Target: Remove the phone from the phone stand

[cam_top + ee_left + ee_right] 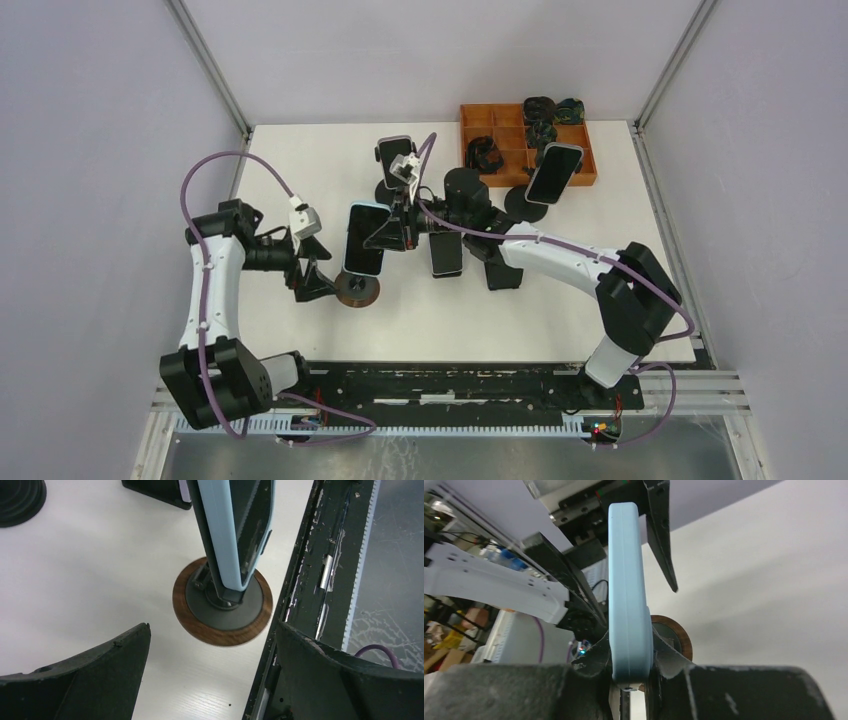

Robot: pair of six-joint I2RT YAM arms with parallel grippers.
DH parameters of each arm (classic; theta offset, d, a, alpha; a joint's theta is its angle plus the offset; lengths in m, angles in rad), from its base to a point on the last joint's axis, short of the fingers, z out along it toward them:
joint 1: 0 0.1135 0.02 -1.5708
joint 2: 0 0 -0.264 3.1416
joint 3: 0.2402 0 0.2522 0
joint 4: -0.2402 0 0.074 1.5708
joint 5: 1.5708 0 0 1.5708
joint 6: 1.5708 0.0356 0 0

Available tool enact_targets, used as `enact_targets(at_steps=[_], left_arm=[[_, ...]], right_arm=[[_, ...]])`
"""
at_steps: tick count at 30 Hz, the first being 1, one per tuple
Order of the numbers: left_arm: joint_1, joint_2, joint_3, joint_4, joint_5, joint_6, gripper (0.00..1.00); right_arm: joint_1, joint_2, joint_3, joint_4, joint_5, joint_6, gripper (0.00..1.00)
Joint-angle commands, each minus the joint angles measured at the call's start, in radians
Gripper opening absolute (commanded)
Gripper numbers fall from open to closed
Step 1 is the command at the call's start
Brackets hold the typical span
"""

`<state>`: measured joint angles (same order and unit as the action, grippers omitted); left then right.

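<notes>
The light-blue phone stands upright in its phone stand in the left front part of the worktop, its lower end seated in the cradle above the wooden base. The right fingers are clenched across the phone's thickness, one on each flat face, with its edge running up between them. That pinch on the broad sides looks chosen so the phone can be drawn straight out of the cradle. The left fingers are spread wide, one on each side of the base and touching nothing (neither reaches the wood in the wrist view). They are probably placed there to pin the stand down, since a lift by the right arm alone could drag the stand along.
</notes>
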<state>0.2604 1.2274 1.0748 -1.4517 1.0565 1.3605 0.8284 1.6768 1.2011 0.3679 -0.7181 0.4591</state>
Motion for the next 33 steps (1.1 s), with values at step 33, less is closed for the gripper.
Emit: enact_targets(at_steps=[33], left_arm=[[-0.015, -0.088, 0.03, -0.015, 0.276, 0.145, 0.71]], right_arm=[[0.071, -0.009, 0.018, 0.629, -0.189, 0.446, 0.0]])
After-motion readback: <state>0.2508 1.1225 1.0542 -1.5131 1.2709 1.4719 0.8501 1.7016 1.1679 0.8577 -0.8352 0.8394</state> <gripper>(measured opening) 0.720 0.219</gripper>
